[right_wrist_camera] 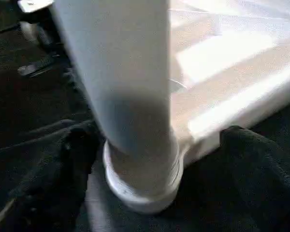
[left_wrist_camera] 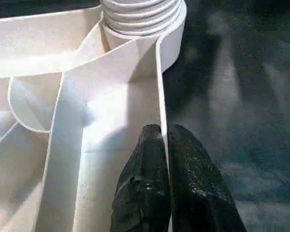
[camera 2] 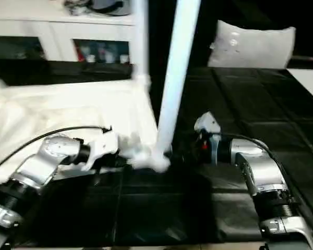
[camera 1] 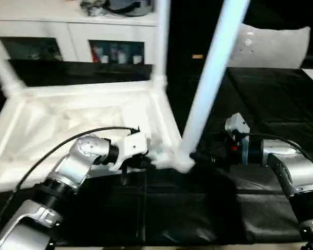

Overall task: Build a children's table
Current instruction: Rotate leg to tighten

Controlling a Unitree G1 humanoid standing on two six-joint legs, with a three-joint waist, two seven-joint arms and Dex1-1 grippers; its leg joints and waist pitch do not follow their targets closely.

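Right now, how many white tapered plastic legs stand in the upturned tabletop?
3: near corner leg between the grippers, far right corner leg, far left corner leg. A fourth may be hidden out of frame.

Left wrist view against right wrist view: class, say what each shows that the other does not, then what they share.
The left wrist view has the left gripper's fingers pinched on the thin rim wall of the table top, beside ribbed threads in a corner socket. The right wrist view has the right gripper open, its fingers either side of the base of a leg. Both share the white table top on the black mat.
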